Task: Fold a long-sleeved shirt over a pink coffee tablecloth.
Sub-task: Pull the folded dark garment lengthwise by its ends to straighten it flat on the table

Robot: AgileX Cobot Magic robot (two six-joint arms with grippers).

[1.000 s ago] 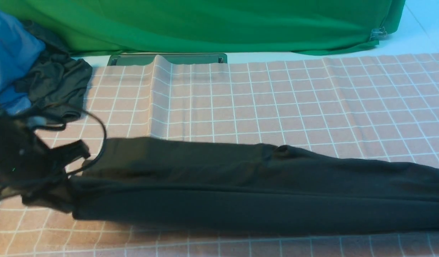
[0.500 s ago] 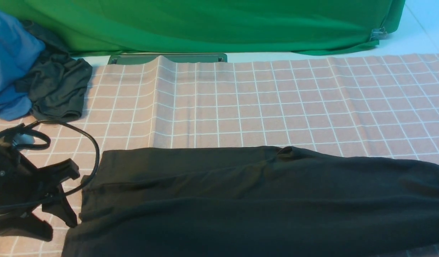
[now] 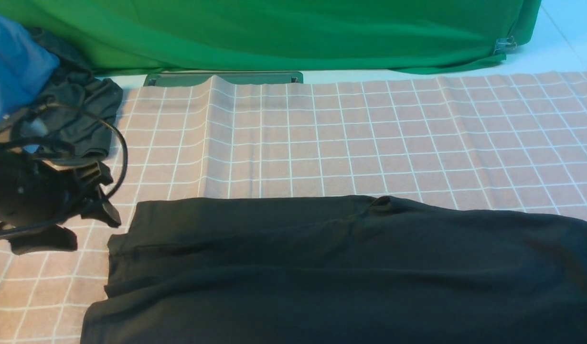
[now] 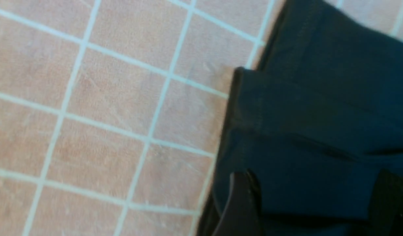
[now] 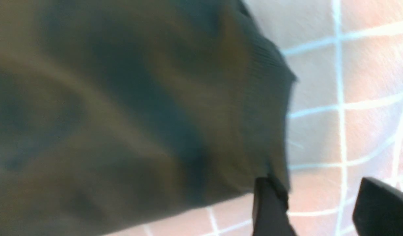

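We see the long-sleeved shirt (image 3: 341,267) lying as a long black band across the near part of the pink coffee tablecloth (image 3: 369,134), running from the near left out past the right edge. Our left hand (image 3: 92,232) hovers just left of the shirt's left end. In its wrist view the fingers (image 4: 240,206) stand spread over the fabric, pinching nothing. Our right hand (image 5: 326,209) (outside the front view) is spread too, with bare grid cloth between its fingers. The shirt's edge lies just beside one finger, and we cannot tell whether they touch. A blue garment (image 3: 11,71) sits far left.
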